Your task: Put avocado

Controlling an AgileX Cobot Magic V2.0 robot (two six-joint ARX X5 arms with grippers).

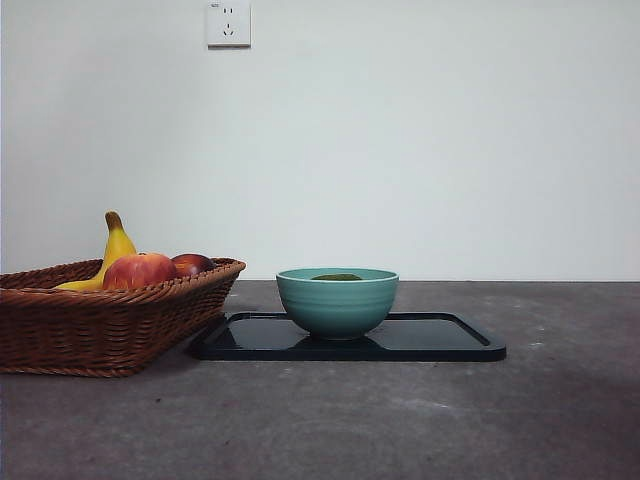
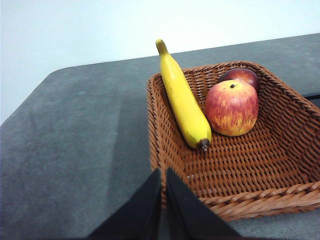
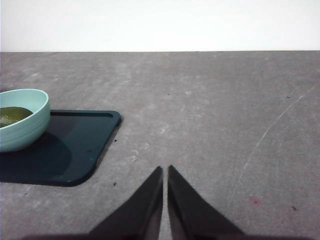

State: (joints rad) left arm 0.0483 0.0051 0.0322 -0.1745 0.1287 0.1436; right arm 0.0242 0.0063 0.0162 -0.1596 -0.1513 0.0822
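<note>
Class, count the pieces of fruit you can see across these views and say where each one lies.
4. In the wicker basket: a banana, a red apple and a darker red fruit behind it. In the teal bowl on the black tray: the avocado. Others may be hidden.

wicker basket (image 1: 90, 330) (banana (image 2: 183, 97), apples (image 2: 231, 108)), bowl (image 1: 337, 302), tray (image 1: 440, 340)

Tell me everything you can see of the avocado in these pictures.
Only the top of the avocado shows: a dull dark-green, matte sliver just above the rim of the teal bowl it lies in. The bowl stands on the black tray. The right wrist view shows its olive-green skin inside the bowl. Neither gripper touches it.
</note>
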